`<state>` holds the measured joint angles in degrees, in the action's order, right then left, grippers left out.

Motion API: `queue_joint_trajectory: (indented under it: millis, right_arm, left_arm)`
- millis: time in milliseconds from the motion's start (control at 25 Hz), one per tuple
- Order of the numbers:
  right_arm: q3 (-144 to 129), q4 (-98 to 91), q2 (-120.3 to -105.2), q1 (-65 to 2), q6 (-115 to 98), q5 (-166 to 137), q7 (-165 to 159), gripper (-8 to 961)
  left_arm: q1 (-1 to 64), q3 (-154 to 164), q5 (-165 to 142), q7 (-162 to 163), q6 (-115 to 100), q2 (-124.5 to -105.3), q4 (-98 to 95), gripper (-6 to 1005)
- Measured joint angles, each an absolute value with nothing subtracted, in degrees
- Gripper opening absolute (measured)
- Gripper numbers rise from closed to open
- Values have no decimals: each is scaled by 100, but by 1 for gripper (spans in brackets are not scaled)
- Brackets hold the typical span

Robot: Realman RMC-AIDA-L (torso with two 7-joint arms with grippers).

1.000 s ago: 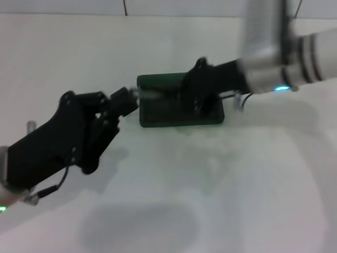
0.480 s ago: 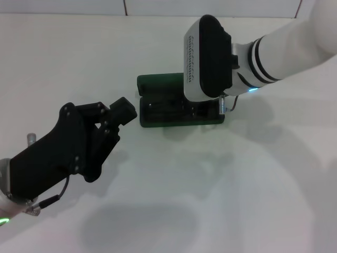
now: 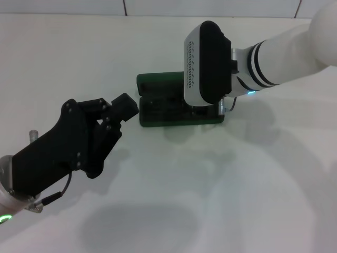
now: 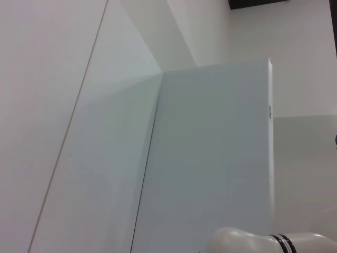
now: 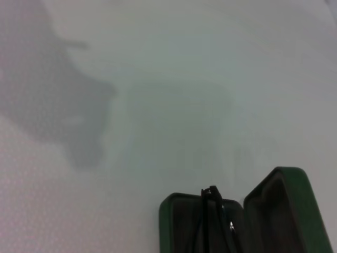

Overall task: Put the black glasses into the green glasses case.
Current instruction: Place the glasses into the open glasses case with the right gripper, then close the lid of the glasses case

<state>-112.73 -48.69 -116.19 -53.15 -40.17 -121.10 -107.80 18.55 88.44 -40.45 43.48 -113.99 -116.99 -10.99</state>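
Looking down from the head camera, we're seeing the green glasses case [image 3: 176,105] lying open on the white table [image 3: 221,184], with most of its right half sitting directly under the right gripper [image 3: 206,108]. The case's long axis is running side to side across the table, and its lid is standing up along the far edge.

In the right wrist view the green glasses case [image 5: 237,221] is showing a dark interior, and the black glasses [image 5: 213,221] are lying inside the tray half. Only a thin black frame piece is showing, so we can't really tell which way the lenses are facing. What we can say is that the visible bit is running along the length of the tray from the edge of the picture up to the tray's rim. In the head view the glasses are hidden beneath the right wrist housing.

As for the right gripper's fingers, we're not getting any look at them, so we can't tell if they're spread or pinched.

The left gripper [image 3: 125,107] is hovering just beside the case's left end, not touching it, and its black fingers are looking pressed together with nothing between them. The left wrist view is only catching wall panels and part of a white robot arm.
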Motion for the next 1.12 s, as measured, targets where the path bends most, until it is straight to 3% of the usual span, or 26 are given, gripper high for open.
queue_joint_trajectory:
  millis: [480, 680, 800, 1120]
  right_arm:
    - [-11248, -5181, -11619, -5053, -3956, -12184, -10737, 50]
    - [-11242, -5248, -11619, -5001, -3927, -12190, -10729, 136]
    - [-11247, -5311, -11619, -4926, -3915, -12192, -10729, 138]
    - [-11187, -6282, -11619, -4012, -3839, -11724, -10741, 144]
  left_arm:
    - [1863, 8832, -4034, 4351, -11390, -11696, -1099, 32]
    - [1863, 8833, -4033, 4351, -11390, -11690, -1099, 32]
    - [1863, 8832, -4033, 4351, -11390, -11689, -1099, 33]
    - [1903, 8456, -3978, 4427, -11377, -11639, -1103, 34]
